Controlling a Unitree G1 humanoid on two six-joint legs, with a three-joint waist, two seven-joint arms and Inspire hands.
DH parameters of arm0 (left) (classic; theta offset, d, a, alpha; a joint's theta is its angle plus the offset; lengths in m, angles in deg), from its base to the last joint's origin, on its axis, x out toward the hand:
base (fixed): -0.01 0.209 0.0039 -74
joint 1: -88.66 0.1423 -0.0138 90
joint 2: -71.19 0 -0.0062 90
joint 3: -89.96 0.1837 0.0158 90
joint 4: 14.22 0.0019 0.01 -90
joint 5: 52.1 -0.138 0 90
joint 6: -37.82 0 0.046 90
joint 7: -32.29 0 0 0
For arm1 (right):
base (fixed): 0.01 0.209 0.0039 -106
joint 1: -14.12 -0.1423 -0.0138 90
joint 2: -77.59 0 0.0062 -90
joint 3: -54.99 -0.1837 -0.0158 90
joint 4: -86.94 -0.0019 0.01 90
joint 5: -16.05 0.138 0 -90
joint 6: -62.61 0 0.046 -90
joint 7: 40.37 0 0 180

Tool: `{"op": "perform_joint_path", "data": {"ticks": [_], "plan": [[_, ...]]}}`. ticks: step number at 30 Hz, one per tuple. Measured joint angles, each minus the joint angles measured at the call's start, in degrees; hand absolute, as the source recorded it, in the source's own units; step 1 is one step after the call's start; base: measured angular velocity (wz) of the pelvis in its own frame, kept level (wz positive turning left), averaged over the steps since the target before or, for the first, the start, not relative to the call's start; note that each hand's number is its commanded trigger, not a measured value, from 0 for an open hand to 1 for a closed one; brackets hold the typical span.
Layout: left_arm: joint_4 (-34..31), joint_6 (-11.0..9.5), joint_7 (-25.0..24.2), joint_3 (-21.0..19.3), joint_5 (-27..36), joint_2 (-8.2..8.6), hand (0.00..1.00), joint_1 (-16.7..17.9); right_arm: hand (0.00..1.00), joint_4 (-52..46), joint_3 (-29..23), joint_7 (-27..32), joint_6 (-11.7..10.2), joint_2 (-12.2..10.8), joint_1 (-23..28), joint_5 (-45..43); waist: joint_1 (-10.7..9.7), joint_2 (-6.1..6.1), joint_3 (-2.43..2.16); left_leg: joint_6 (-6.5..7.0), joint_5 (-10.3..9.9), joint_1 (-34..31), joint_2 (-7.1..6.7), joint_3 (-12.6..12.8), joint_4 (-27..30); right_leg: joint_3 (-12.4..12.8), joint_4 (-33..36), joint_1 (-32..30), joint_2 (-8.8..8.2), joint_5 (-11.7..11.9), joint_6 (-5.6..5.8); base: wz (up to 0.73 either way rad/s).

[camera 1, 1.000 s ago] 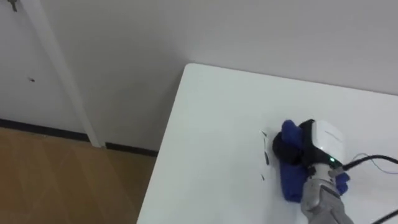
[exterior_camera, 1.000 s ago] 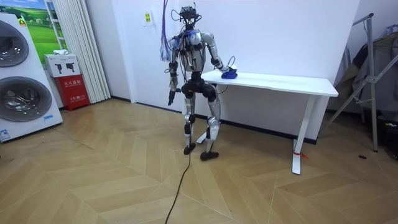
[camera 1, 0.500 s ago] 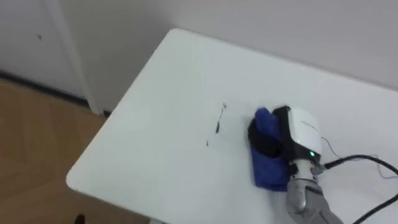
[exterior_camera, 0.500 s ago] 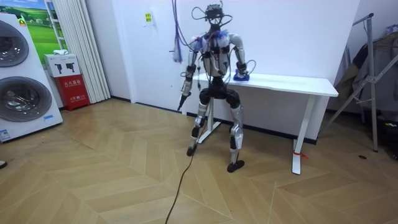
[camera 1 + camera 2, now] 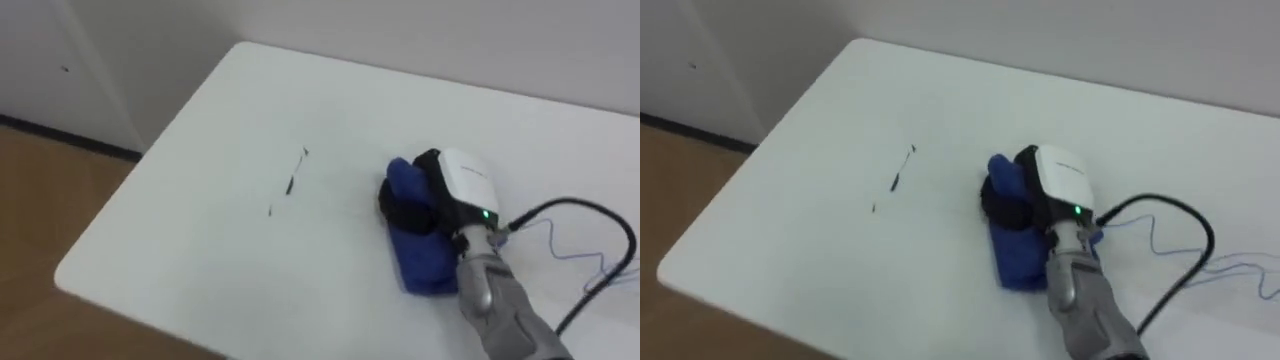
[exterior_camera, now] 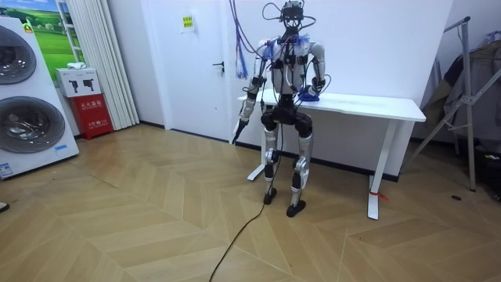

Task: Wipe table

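Note:
A white table (image 5: 190,215) carries a thin dark streak (image 5: 290,183) made of short marks. Just right of it lies a bunched blue cloth (image 5: 422,265), with my right hand (image 5: 455,190) on top, its dark fingers curled into the cloth's left end. The same hand (image 5: 1055,180) and cloth (image 5: 1015,258) sit right of the streak (image 5: 895,180) in the right eye view. In the room view I stand at the table's (image 6: 368,102) left end, facing it, with the cloth (image 6: 311,97) on top. My left hand (image 6: 237,133) hangs out beside my hip.
The table's near left corner (image 5: 70,285) drops to the wood floor. A white wall runs behind the table. Off to the room view's left are a door (image 6: 196,63), a red box (image 6: 94,113) and washing machines (image 6: 23,102). A metal rack (image 6: 470,86) stands at its right.
I have stepped round from the table's end to its front, so the view has shifted. The gap between the cloth under my right hand and the dark streak has widened.

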Motion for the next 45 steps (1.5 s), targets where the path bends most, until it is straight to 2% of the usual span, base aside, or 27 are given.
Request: {"op": "perform_joint_path", "data": {"ticks": [1,2,3,4,6,8,11,13,14,15,16,17,18,20,21,23,24,26,28,29,31,34,38,40,41,43,45], "plan": [[-1.1,-0.1,0.1,-2.5,-0.1,-0.04,0.0,-0.2,1.0,-0.4,-1.3,2.1,-1.5,0.0,2.7,-0.6,-1.8,-1.02,-0.13,-0.18,0.1,1.2,-0.1,0.0,-1.3,-0.1,-1.5,1.4,0.21,0.3,0.6,0.08],[-1.7,-0.1,0.1,-3.7,-0.4,-0.12,0.0,-0.4,1.0,-0.6,-2.2,3.0,-1.9,0.0,4.2,-0.7,-2.8,-0.93,-0.35,-0.2,0.2,1.6,-0.17,-0.1,-1.6,-0.4,-2.2,2.1,0.31,0.5,0.75,0.06],[-2.8,-0.3,0.1,-5.1,-0.5,-0.5,0.0,-0.4,1.0,-1.4,-4.2,4.5,-2.6,0.0,7.3,-0.6,-4.1,-1.59,-0.98,-0.2,0.2,2.2,-0.28,-0.1,-2.3,-0.6,-3.7,3.3,0.52,0.8,0.96,0.1],[-4.8,-0.8,0.1,-5.8,-0.5,-0.73,0.0,-0.5,1.0,-1.8,-5.8,5.9,-2.8,0.3,9.7,-0.6,-5.2,-2.14,-1.35,-0.2,0.2,2.8,-0.49,-0.1,-2.6,-0.9,-4.9,4.4,0.65,1.1,1.19,0.05],[-6.4,-2.6,0.1,-5.5,-0.4,-0.72,0.0,-0.9,1.0,-1.9,-7.4,7.6,-2.8,1.4,11.8,-0.4,-5.8,-2.74,-1.54,-0.19,0.2,3.7,-0.85,-0.1,-3.2,-1.4,-5.9,5.7,0.71,1.6,1.66,-0.04],[-6.5,-3.8,0.1,-4.3,0.3,-0.53,0.0,-1.3,1.0,-1.1,-7.9,7.9,-2.8,1.9,11.9,0.1,-5.7,-2.59,-1.51,-0.11,0.1,5.1,-0.97,0.0,-4.0,-1.5,-6.7,6.6,0.76,2.4,2.18,-0.22],[-5.5,-4.3,0.9,-1.9,1.3,0.24,0.0,-2.7,1.0,-0.2,-6.8,7.3,-1.0,1.7,9.7,1.1,-4.4,-2.22,-1.37,0.64,-0.4,5.9,-0.97,0.0,-4.9,-3.1,-6.6,6.9,0.72,2.9,2.46,-0.23],[-2.3,-4.8,1.1,-0.3,2.3,0.53,0.0,-3.1,1.0,-0.9,-4.9,3.4,3.8,1.6,5.9,0.9,-2.4,-1.9,-1.27,0.84,-0.5,6.1,-0.81,-0.1,-5.9,-3.1,-6.5,6.4,0.97,3.6,2.24,-0.46],[-1.3,-4.8,1.3,-0.3,2.3,0.5,0.0,-3.2,1.0,-1.0,-4.2,2.2,5.4,1.6,4.4,0.9,-1.8,-1.91,-1.26,0.84,-0.5,5.9,-0.73,-0.1,-5.9,-3.1,-6.4,6.0,1.04,3.8,2.07,-0.41],[0.0,-4.3,1.6,-0.3,2.3,0.42,0.0,-3.1,1.0,-1.0,-2.7,-0.5,8.1,1.5,0.9,0.9,-1.0,-2.0,-1.16,0.84,-0.5,5.2,-0.56,-0.3,-5.6,-3.1,-6.3,5.2,1.24,4.2,1.85,-0.21],[1.3,-3.9,2.0,-0.1,2.3,0.37,0.0,-3.4,1.0,-1.0,-1.0,-2.1,10.1,1.5,-2.3,0.9,0.7,-2.12,-0.88,0.82,-0.5,4.3,-0.35,-0.3,-5.2,-3.5,-6.1,4.4,1.34,4.4,1.66,-0.1],[1.8,-3.8,2.0,0.0,2.1,0.29,0.0,-3.5,1.0,-1.0,-0.4,-2.8,10.7,1.6,-4.1,0.9,1.6,-2.2,-0.52,0.76,-0.5,4.0,-0.24,-0.4,-5.0,-3.6,-5.8,3.9,1.37,4.4,1.6,0.04],[2.8,-3.5,2.0,0.0,1.9,-0.01,0.0,-3.5,1.0,-1.0,1.0,-4.1,11.3,1.6,-8.0,0.9,2.9,-2.48,0.54,0.6,-0.4,3.3,-0.03,-0.6,-4.6,-4.0,-5.5,3.4,1.52,4.5,1.47,0.1],[3.1,-2.2,2.1,0.2,1.6,-0.25,0.0,-2.7,1.0,-0.2,1.5,-5.0,11.4,1.5,-12.9,0.8,3.4,-2.99,1.18,0.52,-0.3,1.6,-0.03,-2.5,-3.3,-6.0,-5.7,2.6,1.55,4.6,1.39,0.5],[2.9,-1.3,2.0,0.1,0.8,-0.28,0.0,-1.8,1.0,0.6,1.4,-5.0,11.6,1.7,-15.1,0.7,4.0,-3.07,1.15,0.54,-0.1,1.0,-0.15,-3.4,-2.9,-7.0,-5.9,2.7,1.5,4.6,1.4,0.63],[2.1,-0.1,1.6,0.0,0.8,-0.61,0.0,0.8,1.0,1.7,1.1,-4.9,11.5,2.0,-15.8,2.2,4.3,-3.0,1.14,0.56,0.0,1.1,-0.58,-5.2,-3.0,-7.7,-6.8,3.8,1.51,4.6,1.44,0.61],[1.6,0.4,0.9,-0.8,0.8,-0.75,0.0,2.1,1.0,2.7,0.4,-5.0,11.4,2.5,-14.7,2.4,4.2,-3.28,0.94,0.58,0.0,1.2,-0.85,-6.2,-3.0,-7.7,-7.3,4.6,1.48,4.6,1.5,0.77],[0.6,0.9,0.3,-1.6,0.8,-0.79,0.0,3.2,1.0,5.0,-0.3,-4.5,10.3,4.1,-11.4,2.9,3.8,-3.28,0.92,0.63,0.0,1.4,-1.1,-6.3,-3.0,-7.7,-7.5,5.5,1.3,4.6,1.55,0.55],[0.7,0.8,-0.1,-2.9,0.4,-0.74,0.0,4.2,1.0,5.3,-4.5,-1.6,5.5,4.2,-5.7,4.1,1.5,-2.85,0.73,0.73,0.1,2.8,-1.84,-6.3,-3.0,-7.8,-7.7,7.6,0.58,4.3,2.06,0.36],[0.7,0.8,-0.2,-3.3,-0.1,-0.74,0.0,4.6,1.0,5.3,-5.7,-0.8,4.5,4.2,-4.2,4.1,1.0,-2.58,0.63,0.73,0.1,3.3,-2.01,-6.2,-3.1,-7.9,-7.7,8.2,0.46,4.2,2.21,0.23],[0.4,-0.3,-0.4,-4.3,-1.5,-1.28,0.0,4.8,1.0,5.5,-10.0,1.0,2.1,4.3,0.7,4.0,-1.8,-2.55,-0.14,0.73,0.1,5.0,-2.67,-6.8,-3.3,-9.2,-7.7,10.5,-0.1,4.2,2.35,0.22],[-1.2,-1.6,-0.4,-4.5,-1.5,-1.77,0.0,4.7,1.0,8.5,-14.5,1.8,1.2,4.5,2.0,4.3,-2.9,-2.29,-0.67,0.75,0.1,7.2,-2.99,-6.6,-4.1,-9.0,-7.6,11.9,-0.47,4.0,2.62,-0.18],[-3.7,-2.6,-0.6,-3.7,-1.6,-1.91,0.0,3.2,1.0,9.4,-14.8,0.7,2.4,4.6,0.0,4.9,-3.1,-2.31,-0.74,0.93,0.0,7.2,-2.95,-6.5,-4.2,-9.2,-7.6,11.6,-0.53,4.0,2.67,-0.19],[-3.8,-2.5,-0.5,-3.0,-1.5,-1.58,0.0,2.3,1.0,9.5,-12.7,-0.4,5.1,4.6,-1.9,5.0,-2.4,-2.08,-0.76,1.36,-0.3,7.2,-2.84,-6.1,-4.2,-8.7,-7.5,11.4,-0.42,3.9,2.91,-0.21],[-3.6,-2.5,-0.5,-2.0,-1.5,-1.43,0.0,1.7,1.0,9.6,-11.4,-1.2,7.0,4.7,-3.6,5.0,-1.4,-1.87,-0.71,1.89,-0.7,7.1,-2.65,-5.8,-4.3,-7.7,-7.4,10.6,-0.26,3.5,3.46,-0.44],[-3.0,-2.2,-0.5,-0.7,-1.5,-0.56,0.0,1.3,1.0,9.5,-7.7,-3.6,9.9,4.7,-7.5,4.3,0.9,-1.63,-0.52,1.86,-0.7,6.3,-2.5,-4.8,-4.5,-6.5,-7.5,9.5,-0.16,3.5,3.58,-0.54],[-2.1,-1.4,-0.7,0.7,-1.3,-0.54,0.0,1.1,1.0,9.0,-5.1,-5.0,10.6,4.6,-9.3,2.8,1.5,-1.48,-0.49,1.8,-0.7,5.8,-2.35,-4.9,-4.2,-6.5,-7.2,8.7,-0.06,3.6,3.37,-0.11]]}}
